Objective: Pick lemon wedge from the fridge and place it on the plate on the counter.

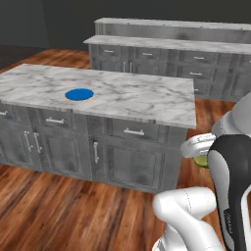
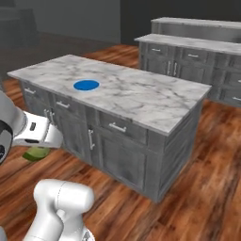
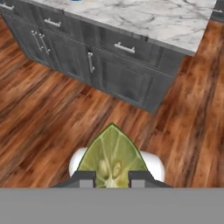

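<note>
Wooden floor spreads under the marble table, with the blue plate upper left on its top. Low in the hand view, the jaws pinch the lemon wedge, apparently firmly, point upward.

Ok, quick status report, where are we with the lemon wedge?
Claw shut on lemon wedge, low over wood floor. Plate bare on counter, ahead. Nothing between.
</note>
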{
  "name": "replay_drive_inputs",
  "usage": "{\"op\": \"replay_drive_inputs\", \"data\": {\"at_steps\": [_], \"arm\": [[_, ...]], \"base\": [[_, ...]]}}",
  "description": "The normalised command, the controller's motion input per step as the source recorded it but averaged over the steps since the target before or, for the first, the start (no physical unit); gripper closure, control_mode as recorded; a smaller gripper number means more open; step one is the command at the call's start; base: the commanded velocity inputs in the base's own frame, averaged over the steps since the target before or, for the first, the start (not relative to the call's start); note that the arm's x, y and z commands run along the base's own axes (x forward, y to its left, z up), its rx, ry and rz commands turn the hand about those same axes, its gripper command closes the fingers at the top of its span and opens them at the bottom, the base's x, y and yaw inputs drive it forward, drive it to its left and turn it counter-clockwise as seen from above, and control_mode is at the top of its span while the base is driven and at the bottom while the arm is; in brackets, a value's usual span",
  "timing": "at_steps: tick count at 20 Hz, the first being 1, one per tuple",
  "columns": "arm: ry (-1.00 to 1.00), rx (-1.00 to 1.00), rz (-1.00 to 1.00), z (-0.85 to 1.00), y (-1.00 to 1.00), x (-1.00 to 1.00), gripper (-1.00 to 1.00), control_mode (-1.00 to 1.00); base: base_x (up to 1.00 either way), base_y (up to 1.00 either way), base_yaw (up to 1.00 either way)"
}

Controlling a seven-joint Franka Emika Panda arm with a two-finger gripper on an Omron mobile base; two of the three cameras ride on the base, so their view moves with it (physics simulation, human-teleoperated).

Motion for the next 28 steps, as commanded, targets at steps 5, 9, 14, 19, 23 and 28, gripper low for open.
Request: {"op": "replay_drive_inputs", "data": {"at_steps": [5,9,14,19,23,28], "arm": [[0.0,0.0,0.0,0.0,0.0,0.0,1.0,1.0],[0.0,0.0,0.0,0.0,0.0,0.0,1.0,1.0],[0.0,0.0,0.0,0.0,0.0,0.0,1.0,1.0],[0.0,0.0,0.0,0.0,0.0,0.0,1.0,1.0],[0.0,0.0,0.0,0.0,0.0,0.0,1.0,1.0],[0.0,0.0,0.0,0.0,0.0,0.0,1.0,1.0]], "base": [[0.8,-0.15,-0.02],[0.55,-0.46,0.0],[0.71,-0.19,-0.01],[0.67,0.64,-0.19],[0.44,1.0,-0.29],[0.29,1.0,-0.26]]}}
